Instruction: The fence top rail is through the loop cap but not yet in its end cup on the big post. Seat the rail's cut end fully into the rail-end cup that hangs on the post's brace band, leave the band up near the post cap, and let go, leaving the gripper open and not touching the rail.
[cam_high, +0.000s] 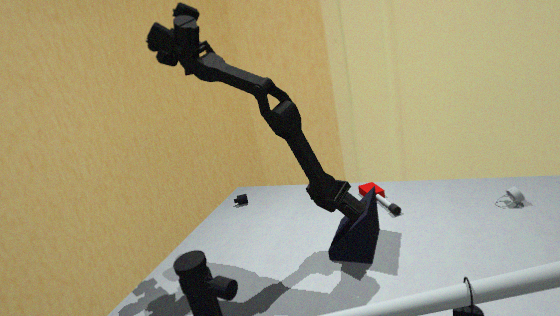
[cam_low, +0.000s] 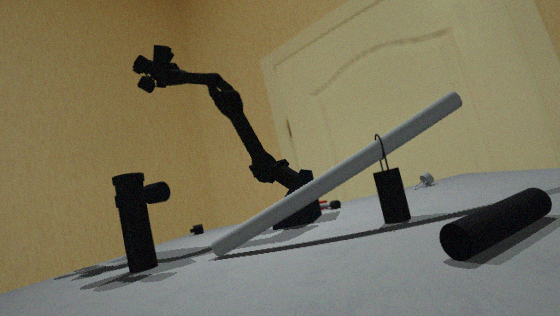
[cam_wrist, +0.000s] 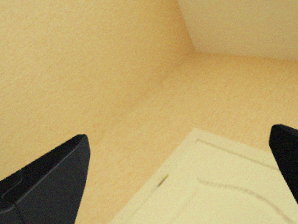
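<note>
The pale rail (cam_high: 425, 299) (cam_low: 325, 182) passes through the wire loop (cam_high: 471, 292) (cam_low: 385, 156) on the short black post (cam_low: 392, 197). It slopes down toward the big post, its low end at or near the table, outside and below the cup. The big black post (cam_high: 201, 301) (cam_low: 137, 240) stands upright. The black rail-end cup (cam_high: 226, 288) (cam_low: 159, 192) hangs on its band just under the post cap (cam_high: 190, 262) (cam_low: 128, 181). My gripper (cam_wrist: 182, 139) is open and empty, raised high above the table and away from the rail.
A thick black cylinder (cam_low: 495, 222) lies at the right in the exterior view. Near the arm's base are a red block (cam_high: 371, 189) and a white rod (cam_high: 385, 201). A small black part (cam_high: 241, 199) (cam_low: 197, 229) and a small white part (cam_high: 514, 196) (cam_low: 426, 178) lie farther off.
</note>
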